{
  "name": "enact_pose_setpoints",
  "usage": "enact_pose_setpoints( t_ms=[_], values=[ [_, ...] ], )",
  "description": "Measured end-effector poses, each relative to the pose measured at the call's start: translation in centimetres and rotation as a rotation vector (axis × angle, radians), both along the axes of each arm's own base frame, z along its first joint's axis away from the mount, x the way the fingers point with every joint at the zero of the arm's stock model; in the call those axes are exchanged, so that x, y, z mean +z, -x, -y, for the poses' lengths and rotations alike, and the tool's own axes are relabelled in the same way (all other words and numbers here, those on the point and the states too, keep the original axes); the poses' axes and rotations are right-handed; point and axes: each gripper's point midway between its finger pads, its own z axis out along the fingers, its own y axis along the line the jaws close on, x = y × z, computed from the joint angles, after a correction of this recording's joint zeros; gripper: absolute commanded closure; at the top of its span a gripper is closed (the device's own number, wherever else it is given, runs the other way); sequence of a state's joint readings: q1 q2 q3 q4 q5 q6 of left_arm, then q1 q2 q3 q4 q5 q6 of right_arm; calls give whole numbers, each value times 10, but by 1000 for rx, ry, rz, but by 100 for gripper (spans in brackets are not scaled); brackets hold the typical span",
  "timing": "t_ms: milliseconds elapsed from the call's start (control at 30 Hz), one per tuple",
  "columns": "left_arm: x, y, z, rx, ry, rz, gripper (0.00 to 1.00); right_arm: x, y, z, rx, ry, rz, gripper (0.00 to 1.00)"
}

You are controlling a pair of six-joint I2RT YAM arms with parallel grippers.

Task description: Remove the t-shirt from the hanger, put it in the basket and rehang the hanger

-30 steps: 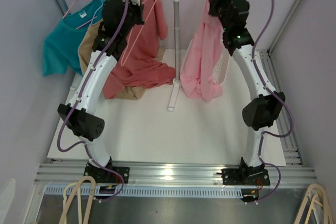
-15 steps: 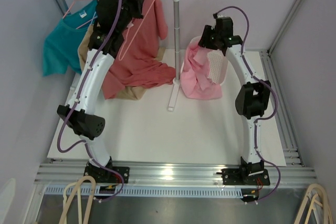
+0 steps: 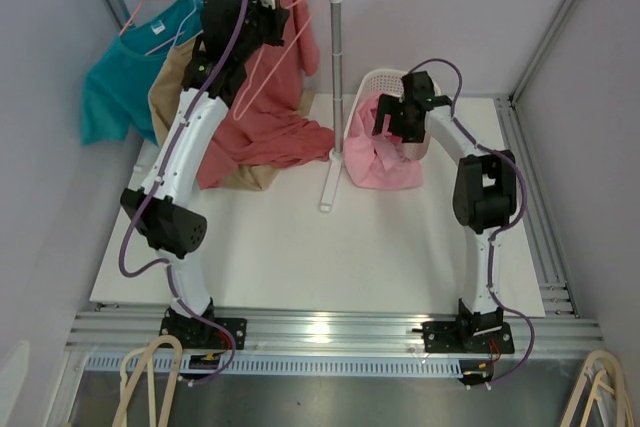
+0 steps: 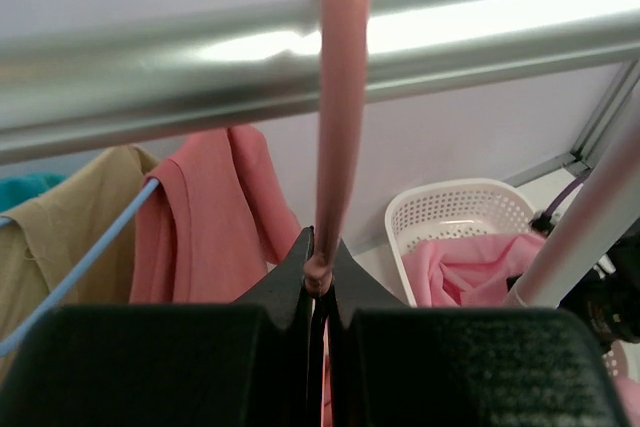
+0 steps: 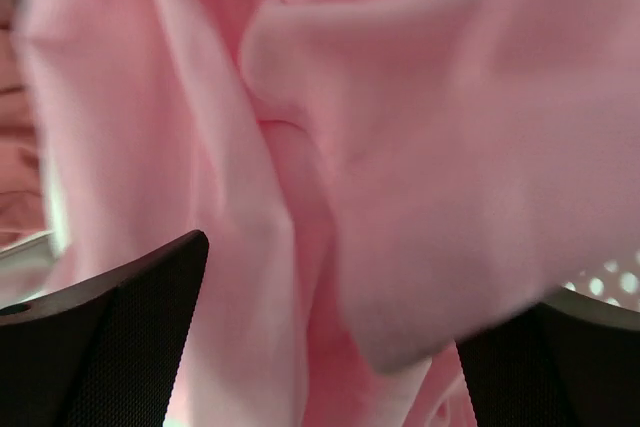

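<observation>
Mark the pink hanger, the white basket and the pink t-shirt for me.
pink hanger [image 4: 337,127]: left wrist view, on its hook shaft.
white basket [image 4: 440,222]: left wrist view, on its mesh wall.
pink t-shirt [image 3: 385,167]: top view, on cloth spilling over the front.

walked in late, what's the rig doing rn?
The left gripper is shut on the neck of a pink hanger, up at the rail. In the top view that hanger looks bare. The right gripper is open right over the pink t-shirt, which lies bunched in the white basket and spills over its front. Red, tan and teal shirts hang on the rail.
</observation>
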State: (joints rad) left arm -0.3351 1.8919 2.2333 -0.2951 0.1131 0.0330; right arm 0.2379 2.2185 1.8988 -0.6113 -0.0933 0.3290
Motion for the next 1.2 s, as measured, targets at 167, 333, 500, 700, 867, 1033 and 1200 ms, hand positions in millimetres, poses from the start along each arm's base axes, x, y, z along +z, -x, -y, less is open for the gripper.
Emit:
enact_pose_setpoints(
  t_ms=[167,333,500,700,867,1033,1200],
  values=[
    [-13,-4,7,-22,-5,-32,99,62,-7,-1,-3,-33,149,1],
    [-17,0,18,-48,-11,-43,99,116,-12,-2,-5,-64,282,1],
    [-17,6,28,-94,-10,-44,86,115,-11,-1,-7,-66,288,0],
    [-18,9,33,-133,-17,-41,28,88,0,1,-13,-57,225,0],
    [-23,14,33,-139,-16,-55,7,89,-1,0,-13,-59,229,1],
    [-6,27,28,-139,-7,-29,6,92,-1,-1,-15,-69,236,1],
    [25,61,15,-140,1,28,11,96,-1,-1,-12,-75,245,1]
  ],
)
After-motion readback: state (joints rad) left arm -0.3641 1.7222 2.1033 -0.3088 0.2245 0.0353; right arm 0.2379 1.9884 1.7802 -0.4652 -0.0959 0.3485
